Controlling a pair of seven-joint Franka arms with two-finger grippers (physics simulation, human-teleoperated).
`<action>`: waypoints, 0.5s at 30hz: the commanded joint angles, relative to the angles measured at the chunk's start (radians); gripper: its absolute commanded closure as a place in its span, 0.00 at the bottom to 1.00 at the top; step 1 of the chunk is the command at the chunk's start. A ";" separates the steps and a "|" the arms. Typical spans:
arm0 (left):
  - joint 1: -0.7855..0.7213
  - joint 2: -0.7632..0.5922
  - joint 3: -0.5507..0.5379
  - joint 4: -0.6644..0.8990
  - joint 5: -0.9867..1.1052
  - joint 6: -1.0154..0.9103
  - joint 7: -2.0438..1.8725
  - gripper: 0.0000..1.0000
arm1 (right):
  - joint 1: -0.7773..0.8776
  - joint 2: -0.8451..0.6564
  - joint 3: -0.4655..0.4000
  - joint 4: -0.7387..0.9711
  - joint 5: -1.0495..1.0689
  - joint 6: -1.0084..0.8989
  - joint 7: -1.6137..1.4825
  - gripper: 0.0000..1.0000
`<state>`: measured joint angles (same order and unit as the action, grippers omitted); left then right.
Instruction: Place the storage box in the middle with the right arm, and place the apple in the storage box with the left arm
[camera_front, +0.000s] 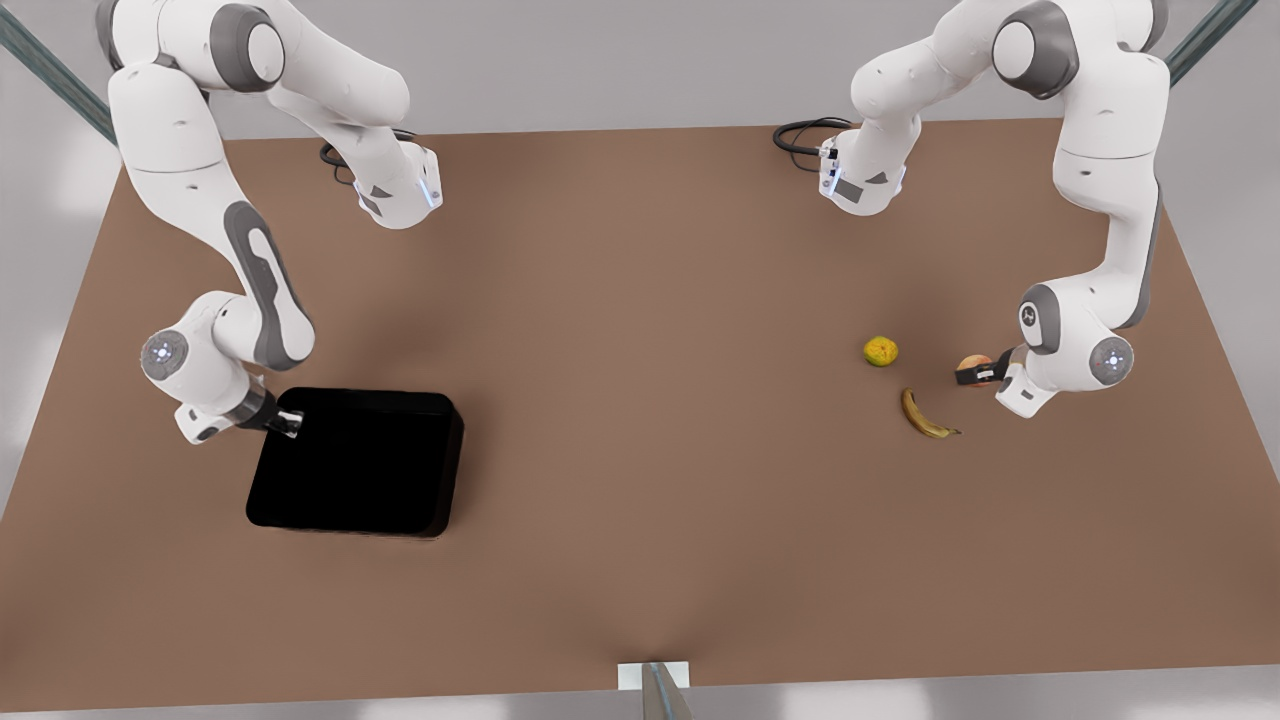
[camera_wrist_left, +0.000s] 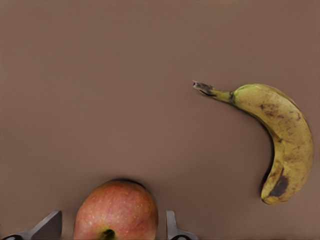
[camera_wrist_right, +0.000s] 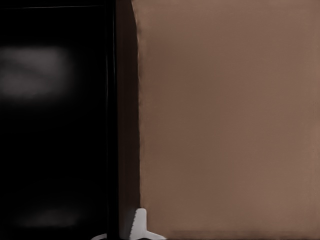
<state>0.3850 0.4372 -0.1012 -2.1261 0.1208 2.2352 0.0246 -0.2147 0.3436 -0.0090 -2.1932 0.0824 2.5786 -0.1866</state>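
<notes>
At the front view's right, my left claw (camera_front: 975, 374) is straddling the apple (camera_front: 972, 362) on the worktop (camera_front: 640, 400), fingers (camera_wrist_left: 172, 227) open either side. At the front view's left, my right claw (camera_front: 288, 421) is gripping the storage box (camera_front: 355, 465) wall, off-centre.

Bare brown table (camera_front: 640, 400) lying open across the frame's centre, storage box (camera_front: 355, 465) sitting lower left, banana (camera_front: 925, 415) and yellow-green fruit (camera_front: 880, 351) crowding the apple (camera_front: 973, 363) at right, banana nearest.
</notes>
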 joint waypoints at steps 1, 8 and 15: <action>0.000 0.002 0.000 0.000 0.007 0.000 0.000 0.00 | 0.000 -0.012 0.000 0.016 -0.001 -0.038 0.003 0.79; 0.002 0.001 0.000 -0.017 0.007 0.023 0.000 0.00 | 0.092 0.028 0.173 0.383 0.049 -0.391 0.265 0.79; -0.002 0.021 0.000 -0.012 0.007 0.021 0.000 0.00 | 0.486 0.040 0.176 0.481 0.049 -0.463 0.598 0.79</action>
<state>0.3835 0.4587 -0.1012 -2.1384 0.1270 2.2567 0.0246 0.3028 0.3873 0.1673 -1.7082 0.1339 2.1159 0.4317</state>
